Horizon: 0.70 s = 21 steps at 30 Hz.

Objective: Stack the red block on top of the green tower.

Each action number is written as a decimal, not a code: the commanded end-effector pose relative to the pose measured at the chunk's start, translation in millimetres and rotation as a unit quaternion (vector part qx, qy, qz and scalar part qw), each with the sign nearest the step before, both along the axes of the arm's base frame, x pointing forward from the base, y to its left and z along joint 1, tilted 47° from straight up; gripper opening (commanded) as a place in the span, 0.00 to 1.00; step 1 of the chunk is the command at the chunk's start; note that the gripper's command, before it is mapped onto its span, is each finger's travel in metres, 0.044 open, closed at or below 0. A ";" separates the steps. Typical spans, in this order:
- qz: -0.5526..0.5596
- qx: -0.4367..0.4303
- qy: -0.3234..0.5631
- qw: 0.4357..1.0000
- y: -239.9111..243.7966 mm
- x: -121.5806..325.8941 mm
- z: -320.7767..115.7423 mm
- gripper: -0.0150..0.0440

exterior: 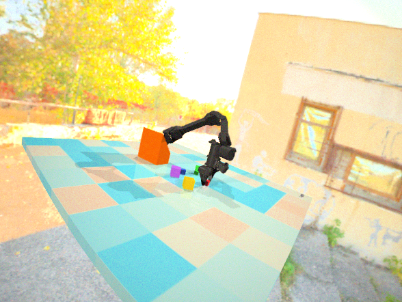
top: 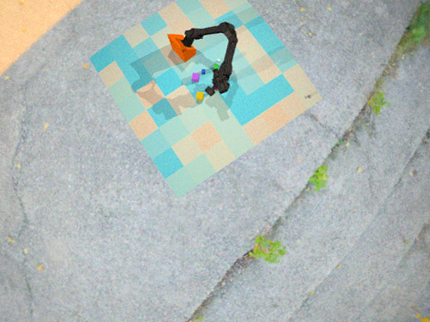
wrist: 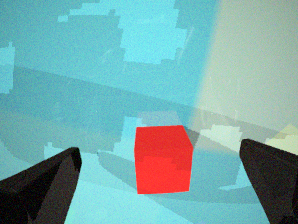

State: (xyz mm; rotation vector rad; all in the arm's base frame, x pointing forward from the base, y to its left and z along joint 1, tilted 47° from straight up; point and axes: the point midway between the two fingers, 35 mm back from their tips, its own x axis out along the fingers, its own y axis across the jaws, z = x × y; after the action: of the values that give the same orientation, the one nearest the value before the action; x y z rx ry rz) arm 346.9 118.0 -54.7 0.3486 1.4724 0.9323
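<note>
Red block (wrist: 162, 159) between open end effector (wrist: 160, 189)

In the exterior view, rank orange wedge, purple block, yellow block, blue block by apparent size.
Largest to smallest:
1. Orange wedge, by far.
2. Purple block and yellow block: look alike; yellow sits nearer the camera, so unranked.
3. Blue block, clearly smallest.
</note>
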 end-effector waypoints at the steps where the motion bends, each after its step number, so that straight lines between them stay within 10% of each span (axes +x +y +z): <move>1: -0.002 0.002 0.002 1.000 0.5 -0.2 0.6 0.96; 12: -0.002 0.002 0.002 1.000 0.5 -0.2 0.6 0.47; 21: -0.002 0.002 0.002 1.000 0.5 -0.2 0.6 0.36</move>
State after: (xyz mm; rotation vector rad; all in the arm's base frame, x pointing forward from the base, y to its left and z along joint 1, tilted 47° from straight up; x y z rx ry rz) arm 346.9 117.7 -54.6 0.3502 1.4726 0.9318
